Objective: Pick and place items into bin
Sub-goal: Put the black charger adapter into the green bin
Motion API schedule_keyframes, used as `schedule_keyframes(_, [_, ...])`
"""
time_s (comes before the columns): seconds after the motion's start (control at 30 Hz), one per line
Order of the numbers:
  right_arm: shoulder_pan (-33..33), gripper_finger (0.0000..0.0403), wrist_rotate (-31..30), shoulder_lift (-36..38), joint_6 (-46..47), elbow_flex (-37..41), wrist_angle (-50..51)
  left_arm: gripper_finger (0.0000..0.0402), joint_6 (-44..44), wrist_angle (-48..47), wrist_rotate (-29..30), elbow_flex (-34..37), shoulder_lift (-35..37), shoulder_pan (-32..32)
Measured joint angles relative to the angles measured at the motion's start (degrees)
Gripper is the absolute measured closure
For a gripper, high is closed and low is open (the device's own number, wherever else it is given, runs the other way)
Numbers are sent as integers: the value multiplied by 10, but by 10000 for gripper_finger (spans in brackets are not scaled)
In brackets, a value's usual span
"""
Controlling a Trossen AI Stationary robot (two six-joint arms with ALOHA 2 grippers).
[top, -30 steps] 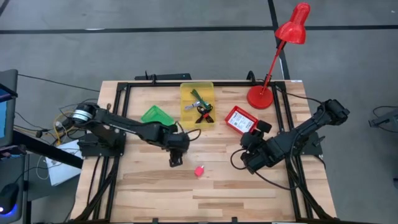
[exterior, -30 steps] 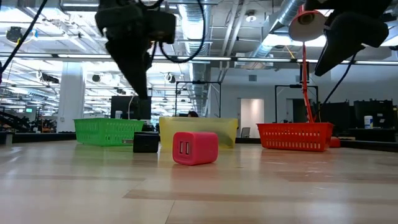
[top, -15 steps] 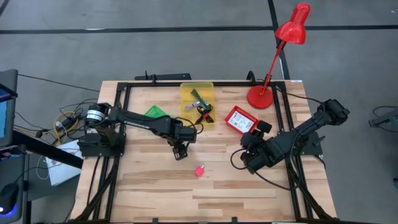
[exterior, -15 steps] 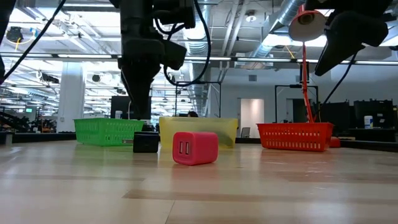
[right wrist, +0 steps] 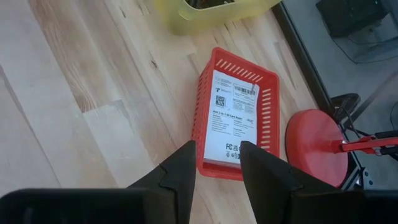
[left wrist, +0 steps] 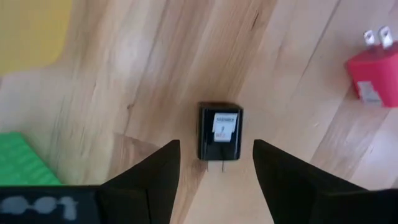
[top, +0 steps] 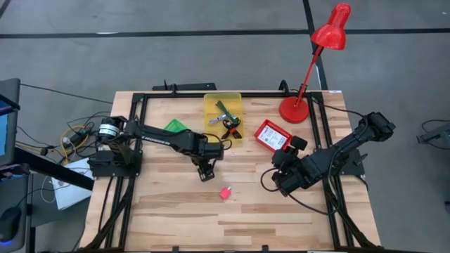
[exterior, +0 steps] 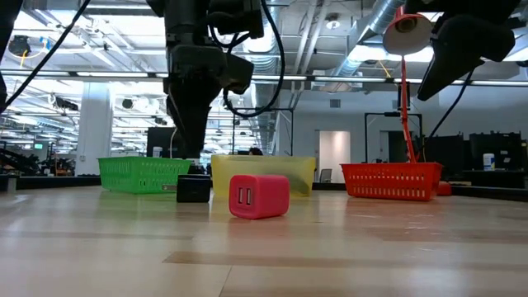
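Observation:
A small black plug block (left wrist: 219,132) lies flat on the wooden table, left of a red-pink plug block (top: 225,192). My left gripper (left wrist: 216,149) hangs open just above the black block, pointing down, one finger on either side of it and apart from it; the low view shows a gap between the fingers and the block (exterior: 193,189). The yellow bin (top: 223,133) at the far middle holds slim green, red and black tools. My right gripper (right wrist: 214,152) waits open and holds nothing, raised near the red basket (right wrist: 205,93), where a white printed packet (right wrist: 233,118) lies.
A green basket (top: 176,128) stands left of the yellow bin. The red desk lamp's base (top: 295,110) sits at the far right, its arm leaning over the table's corner. A black frame runs along the table's edges. Bare wood lies toward the near edge.
My left gripper has swung a little toward the table's right edge and come down over the black plug block, rolling about its own axis as it went. Its fingers have stayed open. The blocks have not moved.

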State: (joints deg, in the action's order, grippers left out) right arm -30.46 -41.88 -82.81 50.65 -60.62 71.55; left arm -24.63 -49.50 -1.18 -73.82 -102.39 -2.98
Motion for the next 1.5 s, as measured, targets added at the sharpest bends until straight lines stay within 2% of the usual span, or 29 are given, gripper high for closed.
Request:
schedule_keyframes(0.13, [0, 282, 0, 0, 0, 0, -2, 209, -1, 23, 29, 0, 0, 0])
schedule_keyframes(0.27, [0, 282, 0, 0, 0, 0, -2, 209, -48, 25, 46, 0, 0, 0])
schedule_keyframes(0.93, [0, 282, 0, 0, 4, 0, -2, 209, -36, 23, 47, 0, 0, -17])
schedule_keyframes(1.3, [0, 282, -1, 0, 4, 0, -4, 163, 7, 14, 46, 0, 0, -28])
schedule_keyframes(1.5, [0, 282, -1, 0, 4, 0, -6, 157, 15, 9, 44, 1, 0, -28])
